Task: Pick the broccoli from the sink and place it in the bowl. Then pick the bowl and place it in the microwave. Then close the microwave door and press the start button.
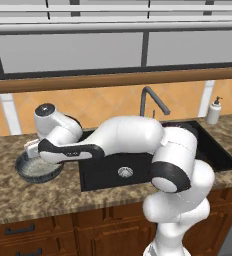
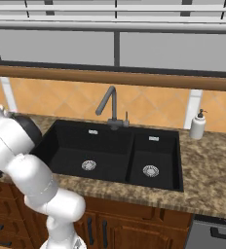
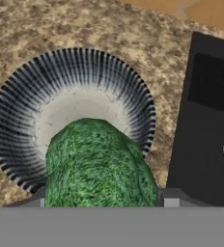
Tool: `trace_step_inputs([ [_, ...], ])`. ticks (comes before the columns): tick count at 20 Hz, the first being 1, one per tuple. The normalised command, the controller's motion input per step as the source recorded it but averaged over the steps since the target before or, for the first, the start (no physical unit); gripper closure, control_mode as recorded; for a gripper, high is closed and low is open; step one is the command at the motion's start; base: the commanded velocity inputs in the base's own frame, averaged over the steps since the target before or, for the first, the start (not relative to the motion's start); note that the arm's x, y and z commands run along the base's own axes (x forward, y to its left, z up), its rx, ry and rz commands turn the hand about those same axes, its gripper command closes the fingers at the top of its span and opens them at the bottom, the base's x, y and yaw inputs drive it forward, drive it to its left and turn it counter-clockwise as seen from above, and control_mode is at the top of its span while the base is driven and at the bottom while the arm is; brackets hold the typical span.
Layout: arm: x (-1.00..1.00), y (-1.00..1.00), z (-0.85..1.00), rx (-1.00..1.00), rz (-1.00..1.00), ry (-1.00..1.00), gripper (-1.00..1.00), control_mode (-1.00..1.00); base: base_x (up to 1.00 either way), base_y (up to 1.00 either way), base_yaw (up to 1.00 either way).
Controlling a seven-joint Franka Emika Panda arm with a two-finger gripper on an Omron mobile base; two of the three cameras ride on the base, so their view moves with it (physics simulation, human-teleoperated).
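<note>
1. Gripper [image 3: 100, 205] clamped on the broccoli [image 3: 97, 164], fingers spread to the lump's width; green mass held between the tips in the hand view, hanging over the bowl [image 3: 70, 116].
2. Bowl standing on the granite counter [image 1: 18, 195], just beside the sink [image 1: 153, 160] at its 9 o'clock in the left base view.
3. Broccoli held over 6 o'clock of the bowl's pale floor in the hand view, overlapping the near rim.
4. Best shifted toward the bowl's centre before release, so nothing catches the ribbed wall.
5. Worth lowering close to the floor first; a high drop probably bounces or rolls out.
6. Then open fully and lift straight up, clear of the rim.
</note>
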Motion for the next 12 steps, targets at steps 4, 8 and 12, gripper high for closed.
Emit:
trace_step_inputs([
  [4,0.19,0.08,-0.3,0.0,-0.09,0.04,1.0,-1.0,0.0,0.0,0.0],
  [8,0.15,0.14,-0.41,-0.01,-0.11,0.05,1.0,-1.0,0.0,0.0,0.0],
  [12,0.08,0.23,-0.31,-0.01,-0.1,0.03,1.0,-1.0,0.0,0.0,0.0],
])
